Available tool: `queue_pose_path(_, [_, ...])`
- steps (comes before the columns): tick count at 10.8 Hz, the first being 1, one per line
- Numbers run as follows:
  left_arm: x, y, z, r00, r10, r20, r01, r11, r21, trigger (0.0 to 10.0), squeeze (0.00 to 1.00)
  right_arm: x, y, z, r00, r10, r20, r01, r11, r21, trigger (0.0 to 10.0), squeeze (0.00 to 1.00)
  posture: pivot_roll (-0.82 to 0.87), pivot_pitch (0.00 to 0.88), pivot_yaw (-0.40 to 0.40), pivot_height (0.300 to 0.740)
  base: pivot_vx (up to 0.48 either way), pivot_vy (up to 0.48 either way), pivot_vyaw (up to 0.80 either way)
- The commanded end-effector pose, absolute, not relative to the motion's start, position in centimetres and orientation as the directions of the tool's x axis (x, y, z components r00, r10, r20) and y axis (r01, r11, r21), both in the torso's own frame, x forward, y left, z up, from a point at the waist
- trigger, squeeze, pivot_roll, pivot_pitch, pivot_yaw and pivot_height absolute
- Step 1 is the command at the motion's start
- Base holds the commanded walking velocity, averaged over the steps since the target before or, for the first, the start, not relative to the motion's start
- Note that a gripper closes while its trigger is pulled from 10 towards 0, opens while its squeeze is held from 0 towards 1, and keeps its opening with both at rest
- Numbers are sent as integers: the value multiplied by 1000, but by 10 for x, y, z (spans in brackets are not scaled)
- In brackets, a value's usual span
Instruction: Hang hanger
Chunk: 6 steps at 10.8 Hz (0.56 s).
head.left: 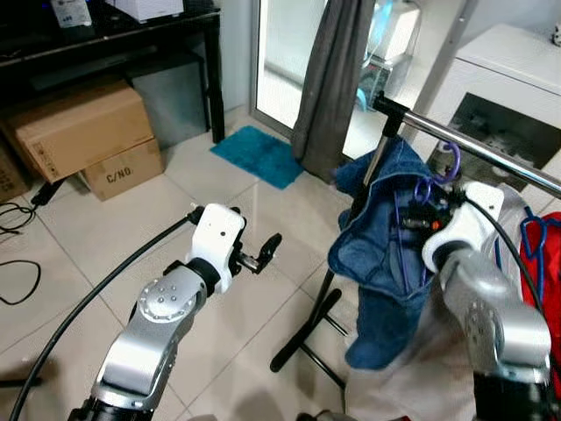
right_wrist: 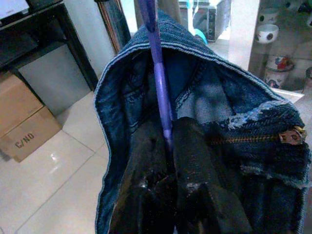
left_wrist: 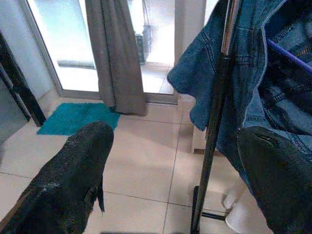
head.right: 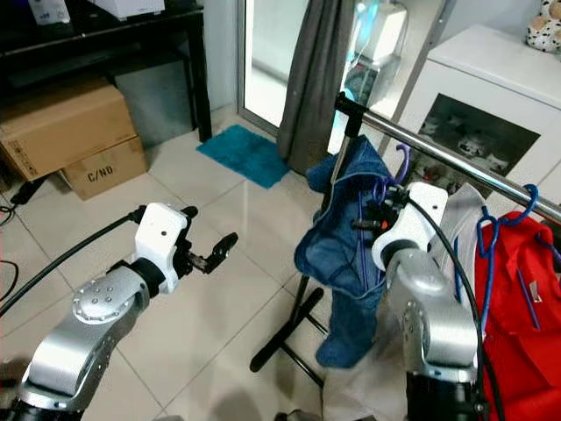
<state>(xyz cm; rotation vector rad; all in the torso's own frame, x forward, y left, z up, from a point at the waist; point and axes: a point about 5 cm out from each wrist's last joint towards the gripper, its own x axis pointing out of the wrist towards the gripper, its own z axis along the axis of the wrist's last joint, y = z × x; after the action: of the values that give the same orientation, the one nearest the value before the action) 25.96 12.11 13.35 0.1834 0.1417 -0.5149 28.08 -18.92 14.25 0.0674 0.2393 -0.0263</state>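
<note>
At rail [head.right: 456,158] — right fingers [right_wrist: 146,161] pinch hanger [right_wrist: 160,83].

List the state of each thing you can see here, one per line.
Purple hanger: hook just below the rail, pinched by the right pincer.
Denim garment: draped on the hanger.
Left pincer: open, holding nothing, above the floor.
Rail: level on its stand.
Red garment: hanging on a blue hanger.

Pale tiled floor [head.left: 219,210], teal mat [head.left: 259,153] by a bright glass door [head.left: 285,53], grey curtain [head.left: 329,79], cardboard boxes [head.left: 83,136] under a black table [head.left: 123,35].
</note>
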Motion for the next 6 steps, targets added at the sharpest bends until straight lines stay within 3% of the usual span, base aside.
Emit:
queue_pose_path(1, [260,117,133,856,-483,-183,510,849,142,10000,0,279,-191,153,982,-30,-184,38,998,41,0,0,36,0,-81,740,0,0,0])
queue_pose_path(6, [260,119,134,859,-478,-187,504,852,139,10000,0,273,-181,145,979,-23,-202,36,998,60,0,0,40,0,-79,740,0,0,0])
